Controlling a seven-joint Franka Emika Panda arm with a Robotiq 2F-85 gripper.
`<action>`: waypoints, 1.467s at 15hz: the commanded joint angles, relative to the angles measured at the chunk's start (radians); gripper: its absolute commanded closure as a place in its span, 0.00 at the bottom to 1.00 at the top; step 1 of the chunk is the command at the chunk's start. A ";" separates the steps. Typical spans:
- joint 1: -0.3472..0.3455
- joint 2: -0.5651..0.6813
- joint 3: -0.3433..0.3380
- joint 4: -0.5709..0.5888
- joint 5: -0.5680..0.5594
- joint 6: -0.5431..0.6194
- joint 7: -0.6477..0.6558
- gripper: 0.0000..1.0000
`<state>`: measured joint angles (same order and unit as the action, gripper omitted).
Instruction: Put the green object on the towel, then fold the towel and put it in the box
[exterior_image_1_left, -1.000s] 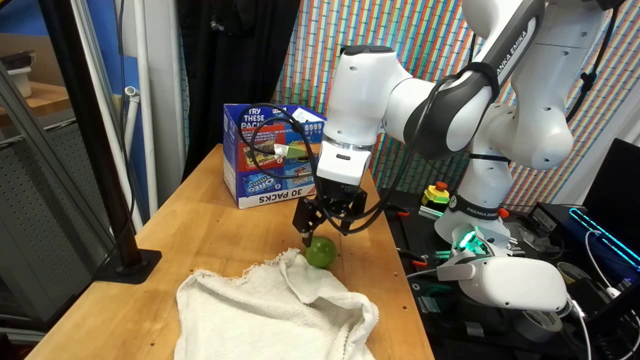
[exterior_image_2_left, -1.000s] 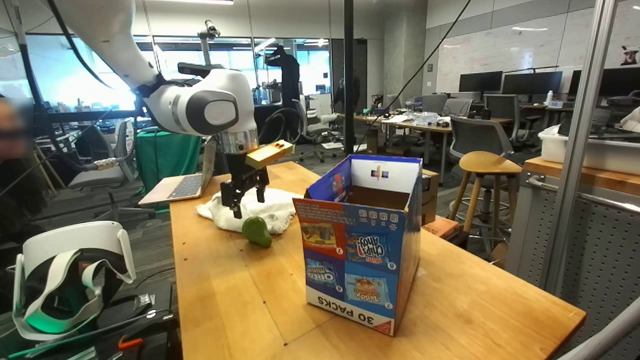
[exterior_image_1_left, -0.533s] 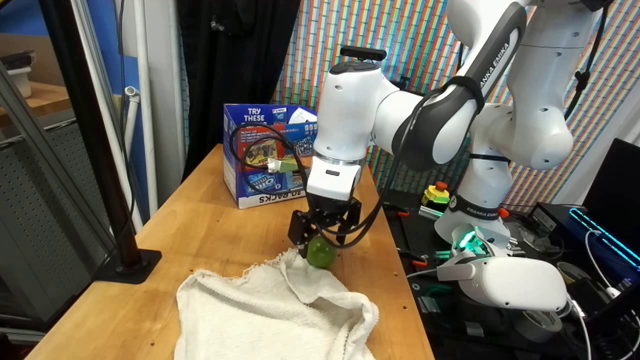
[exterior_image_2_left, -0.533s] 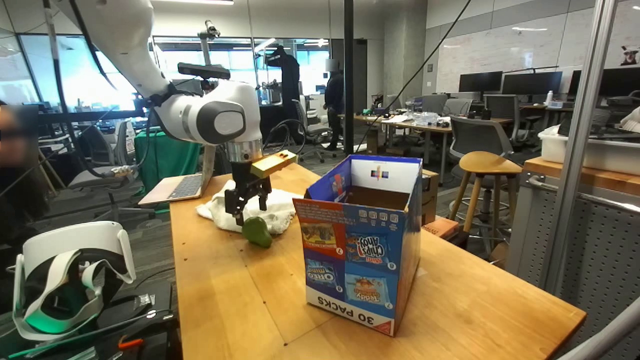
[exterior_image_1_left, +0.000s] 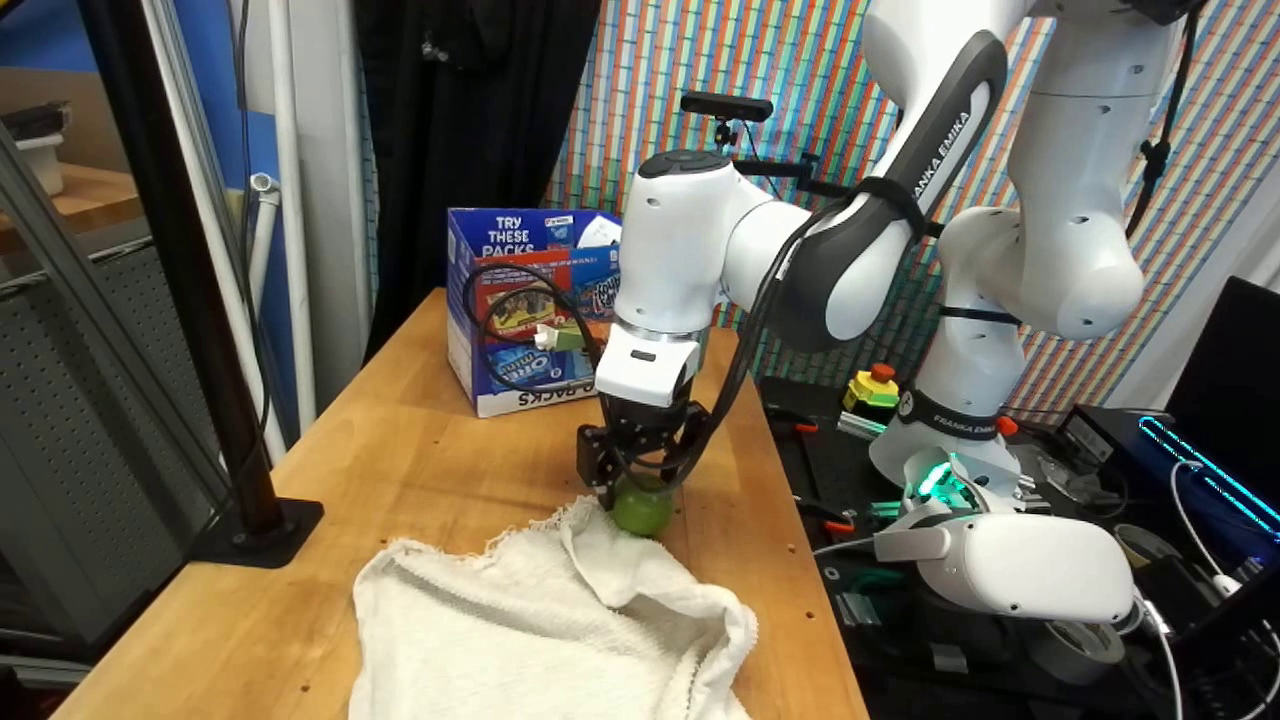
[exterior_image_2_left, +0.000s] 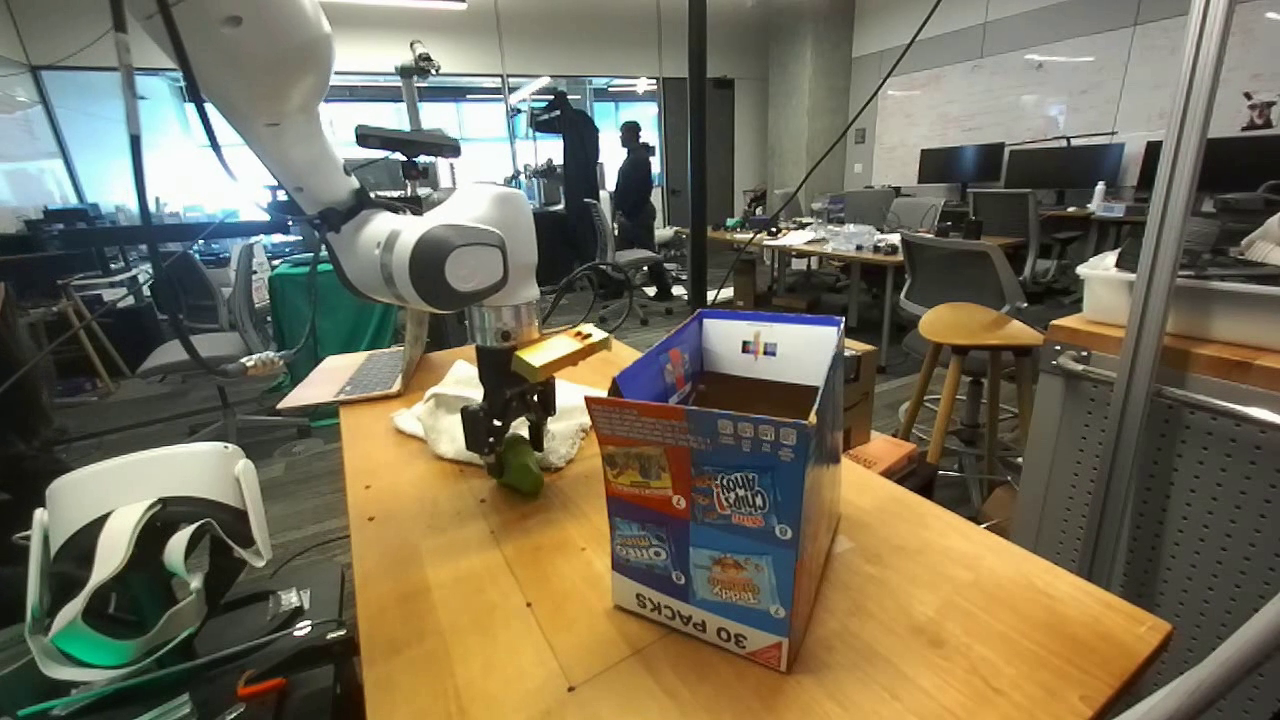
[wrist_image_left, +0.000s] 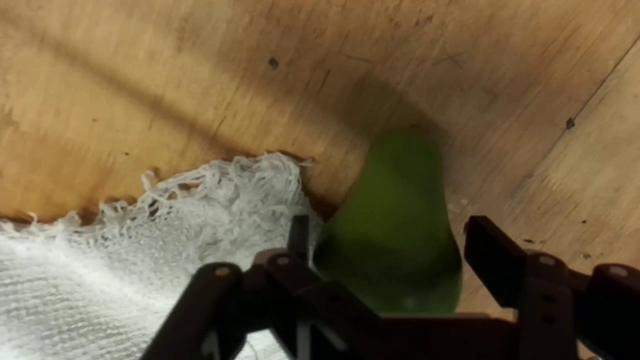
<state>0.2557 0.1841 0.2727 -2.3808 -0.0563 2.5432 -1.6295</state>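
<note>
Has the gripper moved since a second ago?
Yes: in an exterior view, the gripper has come down and rightward in the picture, judged against the unmoved blue snack box. It now straddles the green pear-shaped fruit.

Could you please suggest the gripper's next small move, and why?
I would probably close the gripper on the green object: the wrist view shows it between the open jaws, and it seems to lie on the table beside the towel, not on it.

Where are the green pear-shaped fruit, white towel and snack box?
Green pear-shaped fruit (wrist_image_left: 397, 225): wrist view, middle of its body.
White towel (exterior_image_1_left: 530, 630): in an exterior view, middle of its visible part.
Snack box (exterior_image_2_left: 710, 510): in an exterior view, front printed wall.
</note>
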 joint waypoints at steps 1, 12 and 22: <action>-0.008 -0.027 0.017 -0.018 0.001 -0.011 0.070 0.51; 0.022 -0.254 0.038 -0.095 -0.012 -0.005 0.297 0.54; 0.151 -0.203 0.092 0.121 0.128 -0.069 0.396 0.54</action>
<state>0.3852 -0.0749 0.3539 -2.3590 0.0276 2.5037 -1.2476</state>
